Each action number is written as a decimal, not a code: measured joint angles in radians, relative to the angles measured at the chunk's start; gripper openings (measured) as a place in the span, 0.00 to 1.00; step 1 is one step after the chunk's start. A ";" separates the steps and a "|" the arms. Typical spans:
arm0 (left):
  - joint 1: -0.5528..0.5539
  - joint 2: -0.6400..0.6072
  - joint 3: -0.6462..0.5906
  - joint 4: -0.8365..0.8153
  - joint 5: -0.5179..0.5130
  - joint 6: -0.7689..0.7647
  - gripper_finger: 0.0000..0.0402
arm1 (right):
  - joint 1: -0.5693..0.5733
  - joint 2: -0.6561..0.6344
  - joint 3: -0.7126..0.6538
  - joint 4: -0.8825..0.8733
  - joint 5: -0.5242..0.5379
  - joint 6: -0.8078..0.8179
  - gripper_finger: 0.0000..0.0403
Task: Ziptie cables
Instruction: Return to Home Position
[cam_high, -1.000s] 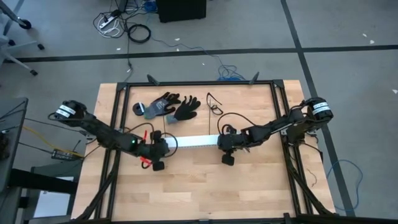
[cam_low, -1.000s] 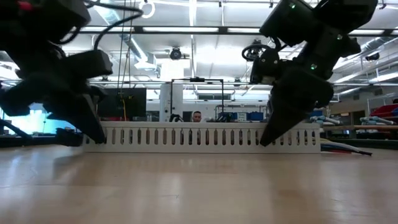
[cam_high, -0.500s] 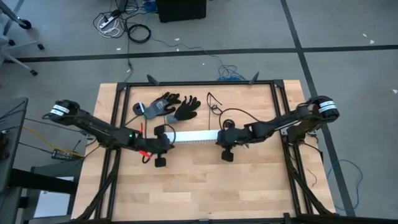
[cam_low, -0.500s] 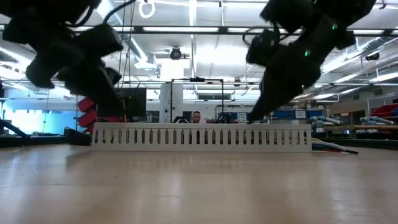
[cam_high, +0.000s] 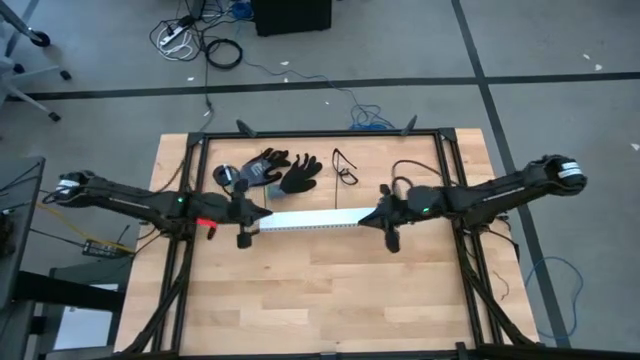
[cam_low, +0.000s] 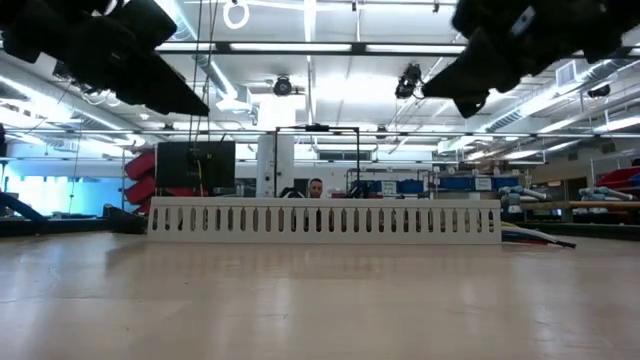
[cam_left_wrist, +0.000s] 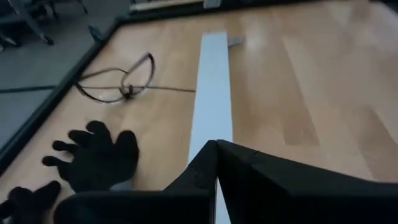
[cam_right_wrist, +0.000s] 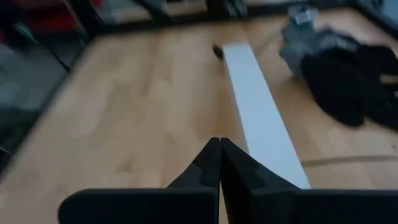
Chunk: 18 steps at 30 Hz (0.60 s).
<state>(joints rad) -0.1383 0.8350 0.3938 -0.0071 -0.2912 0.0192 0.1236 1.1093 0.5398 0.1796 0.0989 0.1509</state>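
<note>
Both arms have lifted off the duct (cam_high: 312, 220), left gripper (cam_high: 263, 214) and right gripper (cam_high: 366, 218) at its ends, jaws together, heading home; next, likely a full retract.

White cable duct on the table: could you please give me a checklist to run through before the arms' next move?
1. White cable duct flat on the table, lid on: ok.
2. Cables inside it: yes, ends stick out at one end.
3. Left jaws shut, empty, raised above the duct's end: ok.
4. Right jaws shut, empty, raised above the other end: ok.
5. Gloves lie off the duct: ok.
</note>
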 joint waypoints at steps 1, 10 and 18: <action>0.014 -0.037 -0.013 -0.001 0.013 0.006 0.00 | -0.011 -0.032 -0.037 0.053 -0.026 0.001 0.00; 0.187 -0.242 -0.091 0.011 0.215 0.035 0.00 | -0.167 -0.254 -0.242 0.265 -0.183 0.029 0.02; 0.329 -0.306 -0.105 0.008 0.336 0.031 0.00 | -0.312 -0.311 -0.257 0.262 -0.359 -0.004 0.02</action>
<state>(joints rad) 0.1909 0.5293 0.2890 0.0006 0.0452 0.0505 -0.1886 0.7987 0.2825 0.4411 -0.2605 0.1466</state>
